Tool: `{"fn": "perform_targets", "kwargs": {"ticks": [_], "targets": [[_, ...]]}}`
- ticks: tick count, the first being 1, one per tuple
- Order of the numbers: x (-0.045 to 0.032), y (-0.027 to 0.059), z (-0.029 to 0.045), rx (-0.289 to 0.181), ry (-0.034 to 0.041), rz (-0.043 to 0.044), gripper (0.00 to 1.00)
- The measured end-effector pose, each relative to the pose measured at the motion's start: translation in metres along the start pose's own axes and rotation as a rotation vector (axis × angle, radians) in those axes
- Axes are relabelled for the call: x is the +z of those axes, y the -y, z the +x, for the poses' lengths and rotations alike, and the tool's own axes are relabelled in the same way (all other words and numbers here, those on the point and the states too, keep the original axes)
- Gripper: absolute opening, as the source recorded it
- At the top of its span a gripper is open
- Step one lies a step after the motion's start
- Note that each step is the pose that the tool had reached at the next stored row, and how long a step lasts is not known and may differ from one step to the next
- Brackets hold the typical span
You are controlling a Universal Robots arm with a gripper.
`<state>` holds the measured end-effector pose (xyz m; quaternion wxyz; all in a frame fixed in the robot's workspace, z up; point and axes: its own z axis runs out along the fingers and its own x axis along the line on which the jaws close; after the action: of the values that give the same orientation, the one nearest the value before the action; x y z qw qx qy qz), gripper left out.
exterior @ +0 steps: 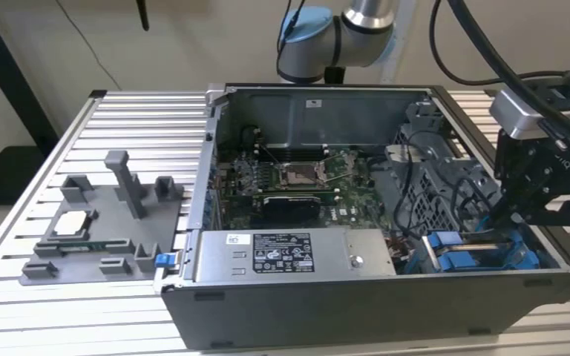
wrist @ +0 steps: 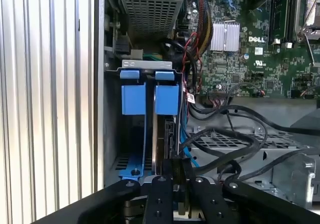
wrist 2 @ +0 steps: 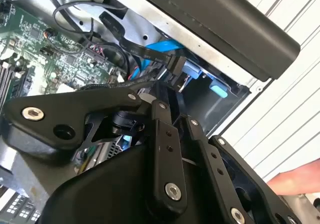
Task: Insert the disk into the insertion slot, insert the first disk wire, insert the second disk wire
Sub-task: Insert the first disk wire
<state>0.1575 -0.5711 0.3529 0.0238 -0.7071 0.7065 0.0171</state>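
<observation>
The disk (wrist: pixel 159 134) stands on edge inside the insertion slot (wrist: pixel 147 64) of the grey drive cage, under one of two bright blue carrier tabs (wrist: pixel 166 99). In the exterior view the cage (exterior: pixel 473 256) is at the case's front corner on the exterior view's right, with my gripper (exterior: pixel 498 219) reaching down into it. Both wrist views show the fingers close together right at the disk's end. My gripper (wrist 2: pixel 172 96) is shut on a black connector (wrist 2: pixel 175 66) of a blue disk wire (wrist 2: pixel 160 49). Black wires (wrist: pixel 225 139) loop beside the cage.
A long grey box with a sticker (exterior: pixel 285 256) lies along the case front. The motherboard with its square socket (exterior: pixel 298 174) fills the middle. A grey fixture (exterior: pixel 97 237) with small parts sits on the slatted table at the exterior view's left. A person's hand (wrist 2: pixel 295 181) is near the case.
</observation>
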Motion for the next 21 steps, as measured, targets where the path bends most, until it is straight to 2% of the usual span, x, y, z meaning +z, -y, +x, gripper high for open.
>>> {"fn": "perform_targets", "kwargs": {"ticks": [15,21], "targets": [[0.0098,0.0006,0.003,-0.002,0.0002,0.0017,0.0],[0.0107,0.0007,0.0031,-0.002,0.0009,0.0044,0.0]]}}
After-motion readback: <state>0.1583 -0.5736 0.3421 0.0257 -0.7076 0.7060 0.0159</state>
